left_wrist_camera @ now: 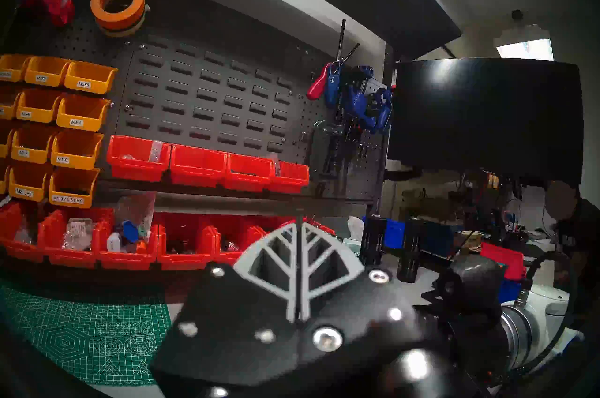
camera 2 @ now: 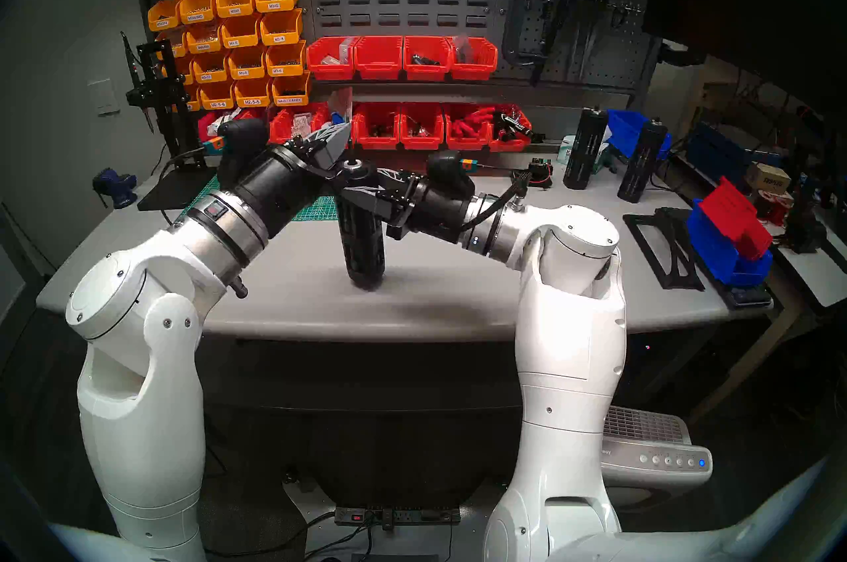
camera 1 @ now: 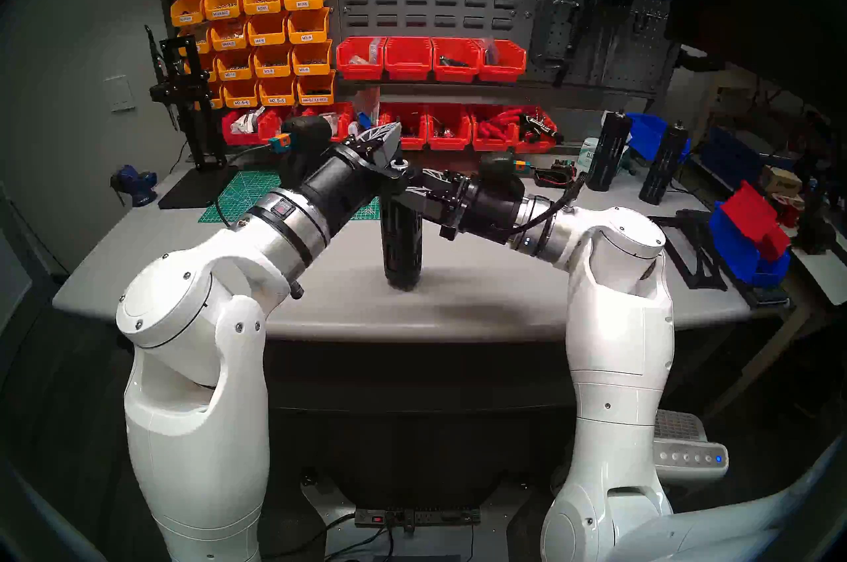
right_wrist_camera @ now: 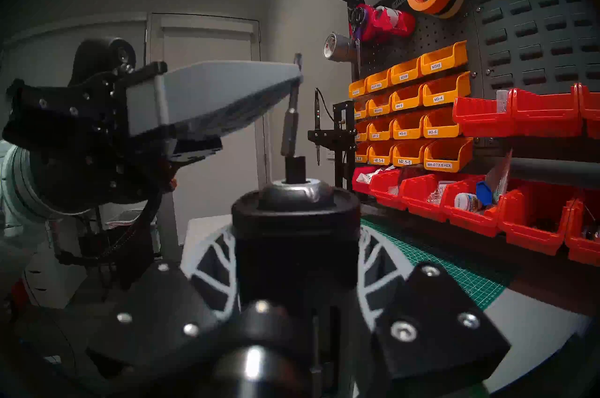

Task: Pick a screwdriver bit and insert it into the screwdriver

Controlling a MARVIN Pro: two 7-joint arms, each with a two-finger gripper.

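Bit poised over the screwdriver's top socket

The right gripper (right_wrist_camera: 293, 261) clamps the upright screwdriver (camera 1: 402, 244) near the table's (camera 1: 481, 295) middle; the left gripper (right_wrist_camera: 297, 79), fingers pinched together, holds the screwdriver bit (right_wrist_camera: 290, 127), its lower end at the black nub, seating unclear.

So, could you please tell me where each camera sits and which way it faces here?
Head stereo left: above, looking down at the table; both arms, screwdriver centred.
Head stereo right: almost the same view.
Left wrist: faces the pegboard past the left end effector, shut on the screwdriver bit.
Right wrist: looks sideways over the right end effector gripping the screwdriver, at the bit.
Both wrist views share the orange tape roll.
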